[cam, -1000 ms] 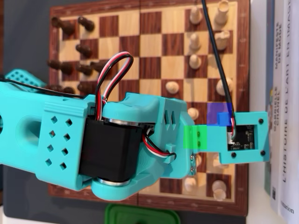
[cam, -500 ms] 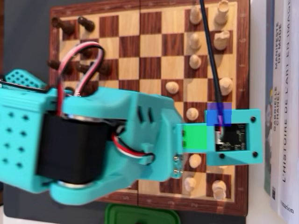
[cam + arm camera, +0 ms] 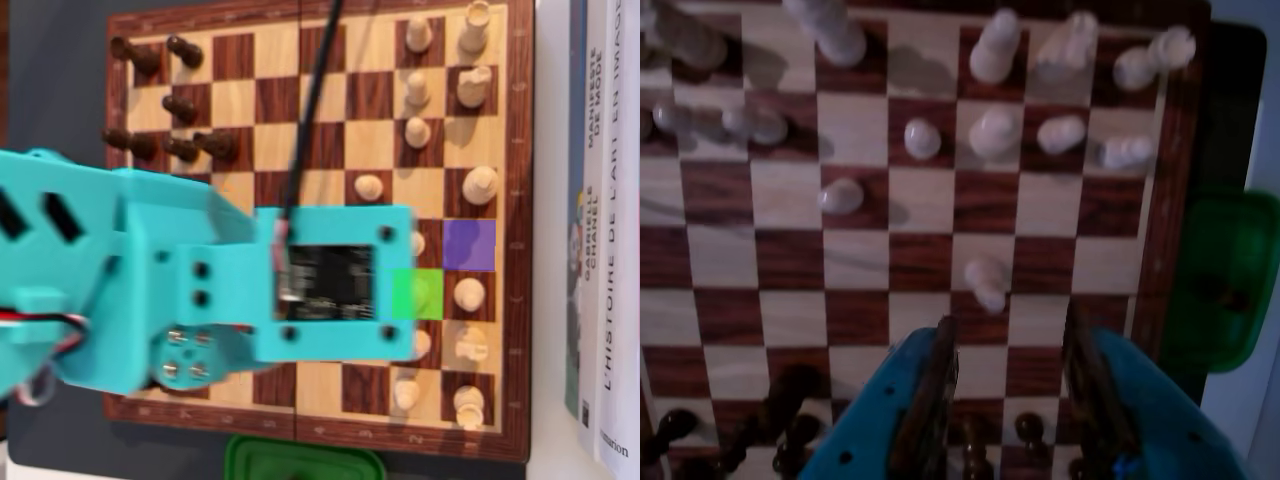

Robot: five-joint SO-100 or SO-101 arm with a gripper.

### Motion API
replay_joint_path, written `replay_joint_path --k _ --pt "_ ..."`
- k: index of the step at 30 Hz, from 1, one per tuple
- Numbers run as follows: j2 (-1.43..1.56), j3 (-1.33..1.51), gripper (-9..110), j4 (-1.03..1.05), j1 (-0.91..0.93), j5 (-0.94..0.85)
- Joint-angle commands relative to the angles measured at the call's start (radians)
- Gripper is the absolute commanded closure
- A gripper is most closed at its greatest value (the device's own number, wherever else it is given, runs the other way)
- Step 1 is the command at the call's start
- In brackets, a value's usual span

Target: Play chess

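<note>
**Item: chess set with teal arm overhead, one moment**

Chessboard (image 3: pixel 330 130): wooden, light and dark squares, filling most of the overhead view; in the wrist view (image 3: pixel 920 260) it spreads across the frame, its border at 3 o'clock.

Light pieces (image 3: pixel 470 90): grouped toward 3 o'clock of the board in the overhead view, in two rough columns, with one advanced pawn (image 3: pixel 369 186) nearer the centre. In the wrist view they stand along 12 o'clock (image 3: pixel 995 130), blurred, with a lone light pawn (image 3: pixel 986 283) just beyond the claw tips.

Dark pieces (image 3: pixel 170 140): clustered at 10 o'clock of the board in the overhead view; in the wrist view they sit at 6 to 7 o'clock (image 3: pixel 780 420), partly behind the claw.

Claw (image 3: pixel 1008 335): teal, entering the wrist view from 6 o'clock, its two fingers (image 3: pixel 935 390) spread apart with board squares and dark pieces visible between them, nothing held. In the overhead view the arm's body hides it.

Arm (image 3: pixel 150 290): teal, covering the board from 9 o'clock to centre, with a camera housing (image 3: pixel 330 282) on top and a black cable (image 3: pixel 310 100) running toward 12 o'clock.

Marked squares: one green (image 3: pixel 418 293), one violet (image 3: pixel 469 244), at 3 o'clock of the housing.

Green container (image 3: pixel 300 458): at 6 o'clock, off the board; in the wrist view (image 3: pixel 1225 280) at 3 o'clock.

Books (image 3: pixel 605 220): at 3 o'clock, beside the board.
</note>
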Motion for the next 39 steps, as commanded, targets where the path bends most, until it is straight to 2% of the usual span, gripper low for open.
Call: replay_joint_path --k 1,17,27,35,39 --pt "0.13 0.075 86 -0.025 0.008 0.006" --pt "0.862 0.815 85 -0.33 -0.002 0.006" --pt "1.259 1.22 85 -0.761 -0.02 0.006" --pt "1.482 1.424 85 -1.117 -0.081 0.005" --pt "1.542 1.424 85 -1.212 -0.095 -0.002"
